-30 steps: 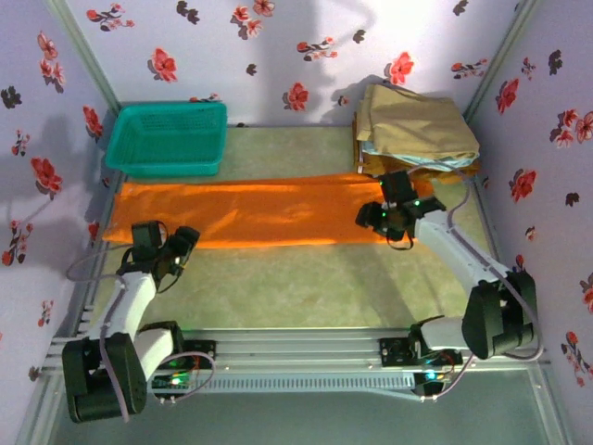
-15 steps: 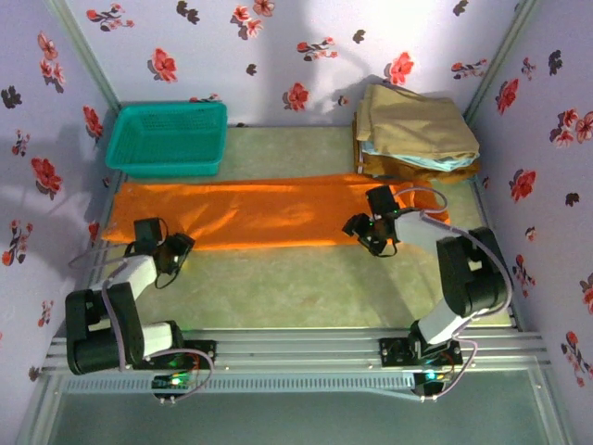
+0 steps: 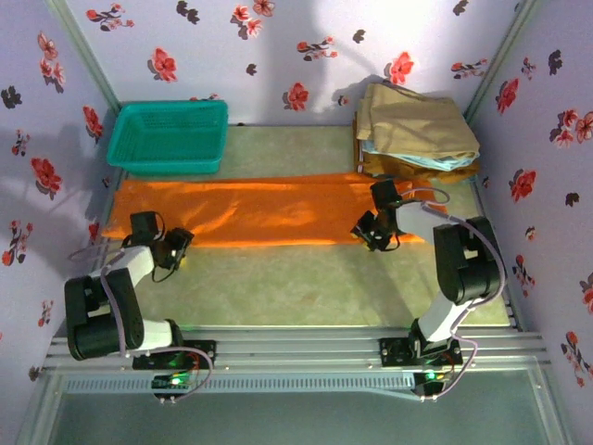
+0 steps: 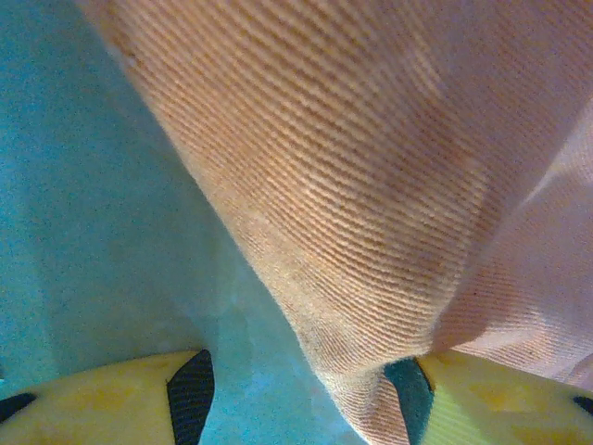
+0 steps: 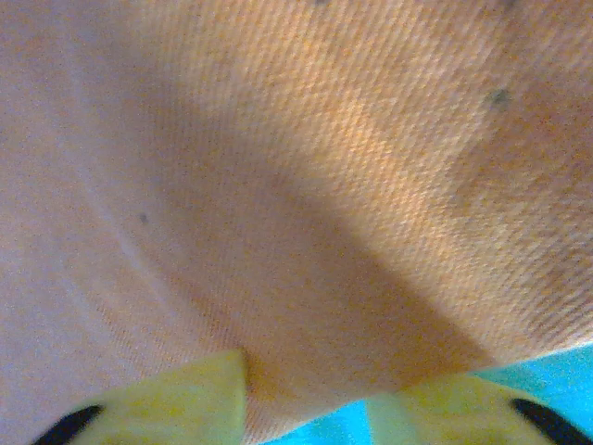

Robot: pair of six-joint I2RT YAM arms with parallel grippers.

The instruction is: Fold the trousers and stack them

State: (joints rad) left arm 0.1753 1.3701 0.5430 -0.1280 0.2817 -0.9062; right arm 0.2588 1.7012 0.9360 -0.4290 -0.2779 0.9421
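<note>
White left arm (image 3: 130,266) and right arm (image 3: 419,221), black-jointed, trail grey cables (green lamps glow beside the rail (image 3: 296,352)); the left gripper (image 4: 306,375) has yellow, black-padded fingers (image 4: 102,400).

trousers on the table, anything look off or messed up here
Nothing is damaged or spilled. The trousers lie flat in one long strip across the table, with soft creases toward the left end. The only untidy bit is the folded stack at the far right, where a light blue layer pokes out at the near side.

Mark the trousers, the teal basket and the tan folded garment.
orange trousers (image 3: 264,211), top view, middle of the cloth
teal basket (image 3: 167,163), top view, near wall
tan folded garment (image 3: 412,119), top view, upper face
</note>
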